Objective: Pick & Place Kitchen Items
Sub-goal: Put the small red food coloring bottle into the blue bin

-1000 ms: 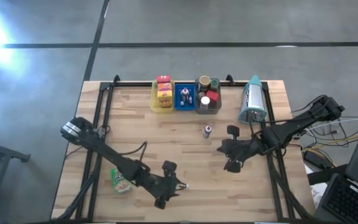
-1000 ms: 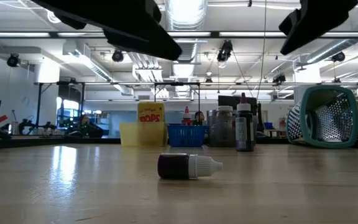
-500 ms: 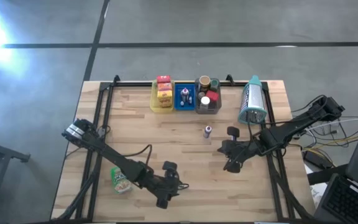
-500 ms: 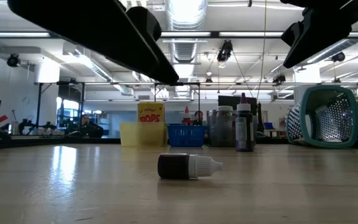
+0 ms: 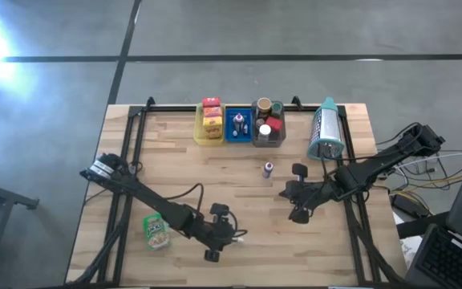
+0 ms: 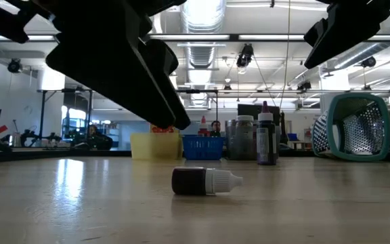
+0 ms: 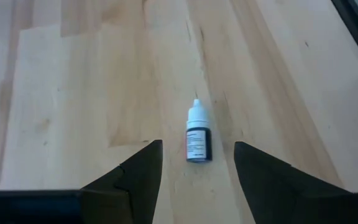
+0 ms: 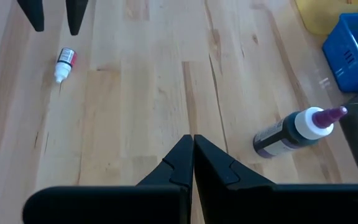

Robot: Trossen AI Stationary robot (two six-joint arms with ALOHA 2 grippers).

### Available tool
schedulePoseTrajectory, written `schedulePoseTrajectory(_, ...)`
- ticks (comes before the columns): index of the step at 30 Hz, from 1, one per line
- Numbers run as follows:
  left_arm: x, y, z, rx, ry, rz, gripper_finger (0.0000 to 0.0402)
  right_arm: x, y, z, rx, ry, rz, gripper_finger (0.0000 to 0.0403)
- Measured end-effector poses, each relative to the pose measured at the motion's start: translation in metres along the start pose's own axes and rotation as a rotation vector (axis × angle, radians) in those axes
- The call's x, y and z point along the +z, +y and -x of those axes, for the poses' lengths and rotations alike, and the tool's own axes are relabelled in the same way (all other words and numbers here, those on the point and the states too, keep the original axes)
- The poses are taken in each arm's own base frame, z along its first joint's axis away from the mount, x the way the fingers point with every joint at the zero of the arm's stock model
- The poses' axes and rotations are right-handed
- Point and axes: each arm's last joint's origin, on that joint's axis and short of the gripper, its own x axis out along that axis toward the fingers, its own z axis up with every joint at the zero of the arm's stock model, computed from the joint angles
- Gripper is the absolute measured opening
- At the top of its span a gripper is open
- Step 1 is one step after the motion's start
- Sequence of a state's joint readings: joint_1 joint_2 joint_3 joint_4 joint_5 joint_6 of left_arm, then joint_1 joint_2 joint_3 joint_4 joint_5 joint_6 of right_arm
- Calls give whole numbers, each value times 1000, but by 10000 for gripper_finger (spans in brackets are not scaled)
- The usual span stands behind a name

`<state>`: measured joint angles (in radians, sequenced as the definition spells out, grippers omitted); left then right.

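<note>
Two parted left end effector [image 7: 194, 171] fingers flank vial [image 7: 197, 135], untouched.

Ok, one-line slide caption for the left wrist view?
Left gripper, fingers open, lined up on a small dropper vial lying on the wooden table.

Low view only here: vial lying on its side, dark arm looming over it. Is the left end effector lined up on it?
Observer: Yes. The left wrist view shows the vial lying flat between the open fingers of the left end effector, not gripped.
Operator: Right arm?
Observer: The right end effector is shut with nothing in it, near the upright dark bottle.
Operator: Anything else loose?
Observer: A green pouch lies on the left part of the table, beside the left arm.
</note>
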<state>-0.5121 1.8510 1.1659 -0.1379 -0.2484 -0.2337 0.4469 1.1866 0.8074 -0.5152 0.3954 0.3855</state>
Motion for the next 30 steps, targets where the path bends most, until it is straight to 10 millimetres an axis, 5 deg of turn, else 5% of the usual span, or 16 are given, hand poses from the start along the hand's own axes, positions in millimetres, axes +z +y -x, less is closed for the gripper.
schedulePoseTrajectory(23,-9,-1,-13,20,30,-2,204,1,0,0,4,-8,-4,8)
schedulePoseTrajectory(30,-19,-6,-37,-16,49,-5,204,2,1,0,9,-20,-6,8)
